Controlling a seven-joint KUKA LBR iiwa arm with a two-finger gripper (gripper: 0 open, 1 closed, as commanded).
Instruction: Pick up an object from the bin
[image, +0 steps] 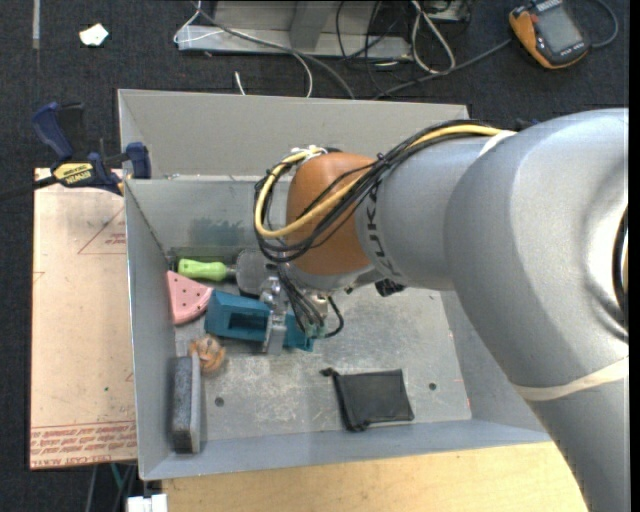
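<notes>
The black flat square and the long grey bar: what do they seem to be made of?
Black flat square: probably fabric or imitation leather, since it is matt and its left edge looks folded. Long grey bar: perhaps stone or dense foam, since it is dull and slightly speckled, with no shine. Neither is certain.

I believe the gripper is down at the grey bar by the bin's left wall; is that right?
Not quite: the camera view shows the gripper down at the blue block. The grey bar lies apart from it by the left wall of the bin.
</notes>
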